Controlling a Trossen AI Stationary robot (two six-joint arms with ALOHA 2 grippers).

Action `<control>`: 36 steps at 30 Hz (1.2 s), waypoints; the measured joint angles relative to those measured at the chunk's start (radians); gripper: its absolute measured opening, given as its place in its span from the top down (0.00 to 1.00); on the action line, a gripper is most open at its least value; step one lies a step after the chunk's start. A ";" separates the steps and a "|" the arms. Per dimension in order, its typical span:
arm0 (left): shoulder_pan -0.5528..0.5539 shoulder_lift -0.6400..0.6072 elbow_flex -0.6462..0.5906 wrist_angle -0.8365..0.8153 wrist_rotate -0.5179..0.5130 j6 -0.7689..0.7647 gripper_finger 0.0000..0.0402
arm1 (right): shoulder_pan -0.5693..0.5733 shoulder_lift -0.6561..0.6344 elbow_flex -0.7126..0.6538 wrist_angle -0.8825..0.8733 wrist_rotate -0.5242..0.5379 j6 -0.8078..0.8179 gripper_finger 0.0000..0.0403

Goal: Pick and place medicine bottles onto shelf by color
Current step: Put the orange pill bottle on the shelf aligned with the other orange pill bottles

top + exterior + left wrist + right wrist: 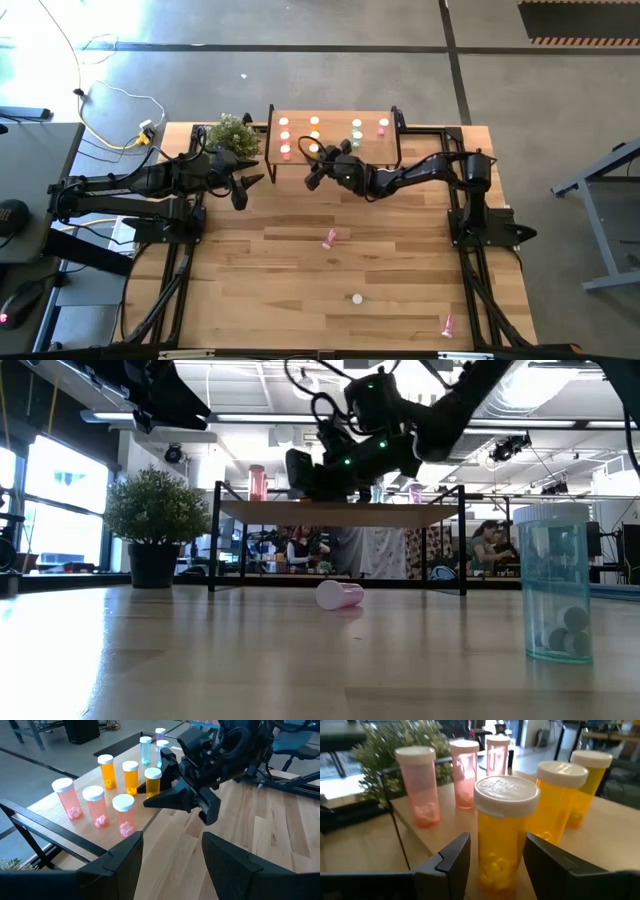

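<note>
Nearest item, low view: one pale blue bottle [556,582], upright on the table [300,290], dark pills at its bottom; not yet shelved.

Shelf [335,152], far edge of table, beside a potted plant [232,133]: light-wood top on black legs. Sorted so far in rows by colour: three pink bottles [97,806], three orange bottles [130,776], with pale blue and purplish ones [160,735] to their right. All upright, white caps.

Front orange bottle [504,832]: translucent, yellow pills inside, standing on the shelf between the right gripper's [492,852] parted fingers, which flank it without clearly pressing; judged just set down.

Left gripper [172,851]: fingers apart, empty, hovering just off the shelf's near corner.

Outstanding: pink bottle [331,237] lying mid-table; another pink one [447,323] near the front right edge; one pale cap-up bottle [357,297], likely the blue one.
</note>
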 joint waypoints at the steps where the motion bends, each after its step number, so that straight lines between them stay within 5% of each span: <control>1: 0.000 0.000 0.000 0.000 0.000 0.000 0.51 | 0.000 0.000 0.018 -0.044 0.008 0.018 0.58; 36: 0.000 0.000 0.000 -0.003 0.049 0.000 0.51 | 0.040 -0.054 0.075 -0.305 0.162 0.094 0.58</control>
